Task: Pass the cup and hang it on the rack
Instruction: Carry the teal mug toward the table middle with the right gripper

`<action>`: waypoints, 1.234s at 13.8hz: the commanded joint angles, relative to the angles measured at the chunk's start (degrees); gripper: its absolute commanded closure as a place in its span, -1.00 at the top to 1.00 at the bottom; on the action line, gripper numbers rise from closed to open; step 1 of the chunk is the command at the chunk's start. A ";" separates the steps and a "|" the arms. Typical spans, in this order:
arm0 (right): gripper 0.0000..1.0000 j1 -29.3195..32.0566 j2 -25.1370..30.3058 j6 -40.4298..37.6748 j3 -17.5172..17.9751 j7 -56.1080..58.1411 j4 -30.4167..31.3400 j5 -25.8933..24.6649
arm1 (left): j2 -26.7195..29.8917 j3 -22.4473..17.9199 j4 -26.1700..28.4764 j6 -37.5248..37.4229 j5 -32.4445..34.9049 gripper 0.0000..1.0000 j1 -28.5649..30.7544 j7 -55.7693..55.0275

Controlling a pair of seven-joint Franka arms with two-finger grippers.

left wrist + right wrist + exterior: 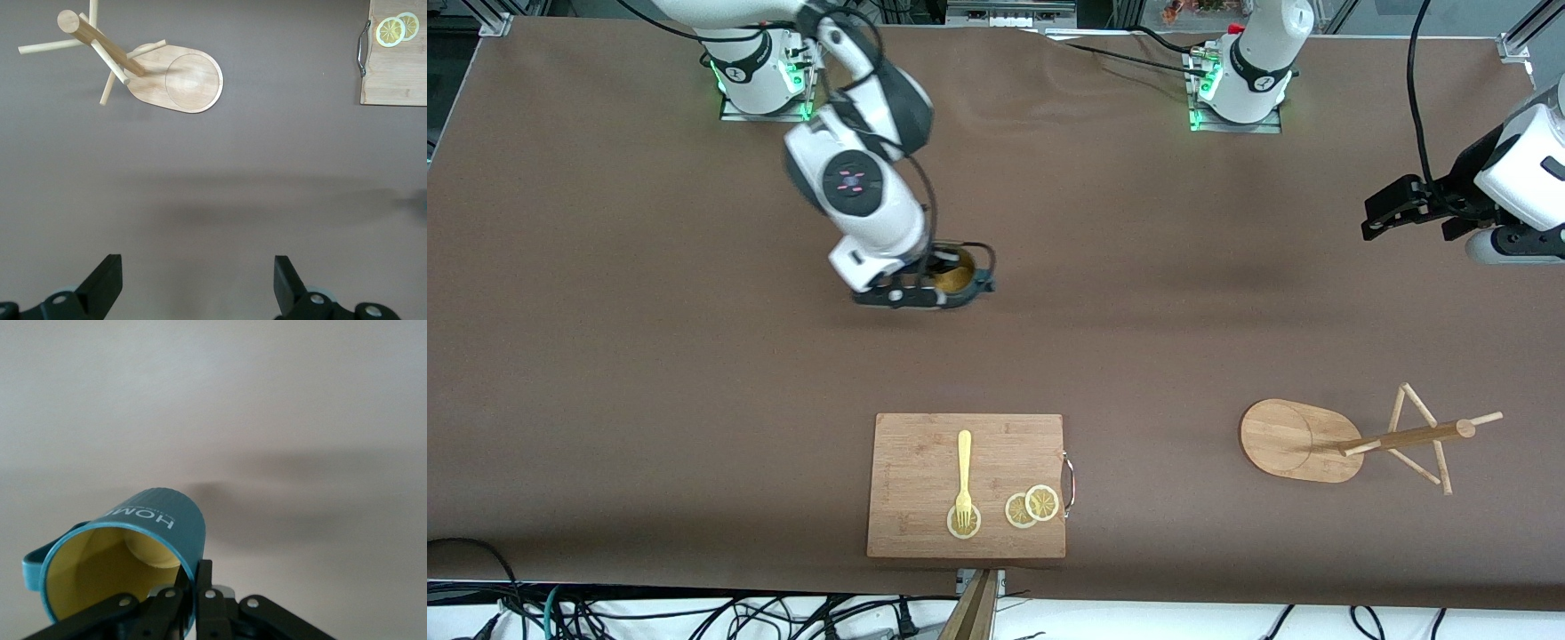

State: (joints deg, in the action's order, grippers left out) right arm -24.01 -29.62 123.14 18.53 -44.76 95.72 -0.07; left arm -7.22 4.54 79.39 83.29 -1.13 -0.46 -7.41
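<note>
Right gripper [927, 286]: closed on the rim of the cup [953, 271]; one finger is seen inside the rim, one outside, in the right wrist view [193, 600].
Cup: teal, ribbed outside, yellow inside, w/ white lettering on the wall [143, 550]. It is held near the middle of the table [605, 356], mouth turned up toward the front camera; it is lifted off the table. The loop handle is seen at the side away from the fingers in the right wrist view.
Left gripper [1392, 212]: fingers spread wide, nothing between them; held up over the table edge at the left arm's end. In the left wrist view both black fingertips [103, 283] are seen apart over bare brown table [267, 200]. The arm waits.
Rack [1360, 440]: light wood, oval base, one post w/ thin pegs. It stands toward the left arm's end of the table, near the edge closest to the front camera [133, 67].
Cutting board [967, 485]: rectangular, wood, w/ a metal handle on the side toward the rack; set at the middle of the table edge nearest the front camera.
Fork [963, 480]: pale yellow, laid on the board, tines on a lemon slice [963, 523].
Two more slices [1032, 507]: overlapping, near the board's handle side [397, 28].
</note>
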 commanded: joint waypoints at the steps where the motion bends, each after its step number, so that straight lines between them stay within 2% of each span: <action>1: -1.00 -2.79 -3.68 2.37 -0.51 -2.79 -1.50 -0.20 | 0.10 0.47 -1.08 -1.12 1.48 1.00 0.28 0.99; 5: -1.00 -4.99 -8.51 6.32 -0.51 -2.27 -4.74 -0.20 | 0.10 0.39 -1.08 -0.68 1.48 1.00 0.28 0.64; 9: -1.00 -6.74 -10.28 9.66 -0.51 -1.65 -5.45 -0.63 | 0.62 0.04 -0.99 -1.29 1.49 1.00 2.74 0.73; 12: -1.00 -6.84 -11.51 9.66 -0.60 -1.13 -5.45 -5.72 | 0.98 0.65 -1.08 -1.47 2.01 1.00 2.65 0.38; 13: -1.00 -6.75 -11.51 9.66 -0.60 -1.38 -5.45 -5.74 | 1.32 1.00 -1.08 -1.47 1.84 1.00 2.57 0.38; 14: 0.51 -6.84 -11.59 9.66 -0.60 -1.82 -5.45 -5.74 | 1.42 1.00 -1.08 -1.38 1.66 1.00 2.57 0.38; 15: 1.00 -7.01 -11.51 9.66 -0.51 -1.91 -5.45 -5.74 | 1.42 1.00 -1.08 -1.38 1.22 1.00 2.57 0.55; 17: 1.00 -6.67 -10.55 9.32 -0.60 -1.31 -5.89 -5.12 | 1.59 1.09 -1.08 -0.94 1.04 1.00 2.48 0.91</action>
State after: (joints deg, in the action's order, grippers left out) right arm -30.39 -40.12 132.58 18.37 -46.58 91.48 -4.70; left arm -5.96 5.41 79.12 83.01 -1.11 2.13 -7.44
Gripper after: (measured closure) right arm 0.683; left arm 0.000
